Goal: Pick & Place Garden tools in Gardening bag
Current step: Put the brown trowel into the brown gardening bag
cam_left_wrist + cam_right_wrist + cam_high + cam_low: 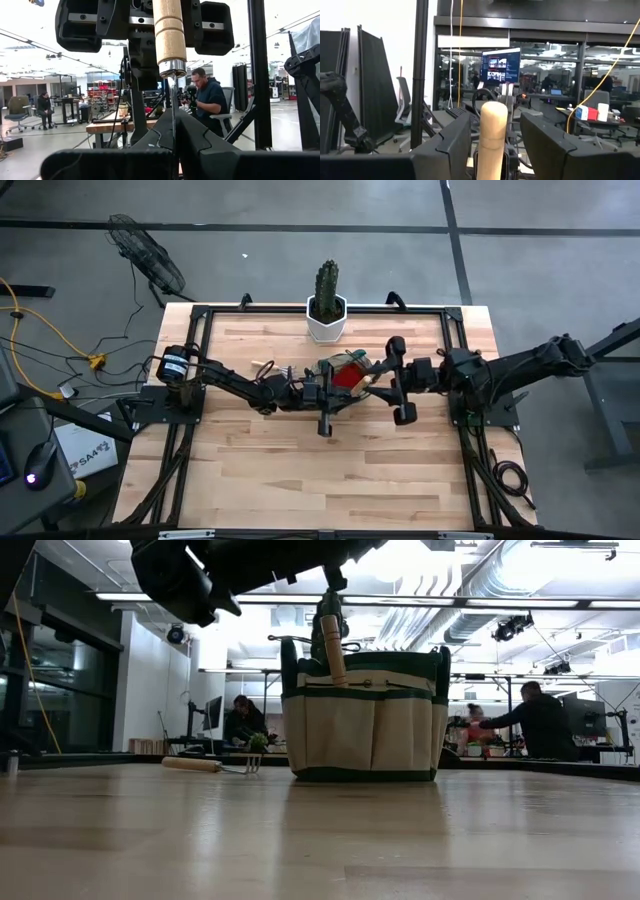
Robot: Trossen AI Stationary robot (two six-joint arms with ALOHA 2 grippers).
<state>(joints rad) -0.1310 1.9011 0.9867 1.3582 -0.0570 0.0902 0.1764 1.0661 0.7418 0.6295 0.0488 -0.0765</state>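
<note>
High view: gardening bag (345, 370) mid-bench near far edge. Both grippers meet above it; left gripper holds wooden-handled tool (492, 135) by its metal shaft; right gripper part open around the handle. Judgement: lower tool vertically, release inside bag mouth.

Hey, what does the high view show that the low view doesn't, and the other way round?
Only the high view shows the whole table from above, the cactus in its white pot, something red inside the gardening bag, and both arms meeting over it, with the left hand and right hand on either side. Only the low view shows the bag's tan pockets, a wooden handle held in the air by the left hand, the mini rake lying beside the bag, and people in the room behind. Both show the bag and the wooden table.
</note>
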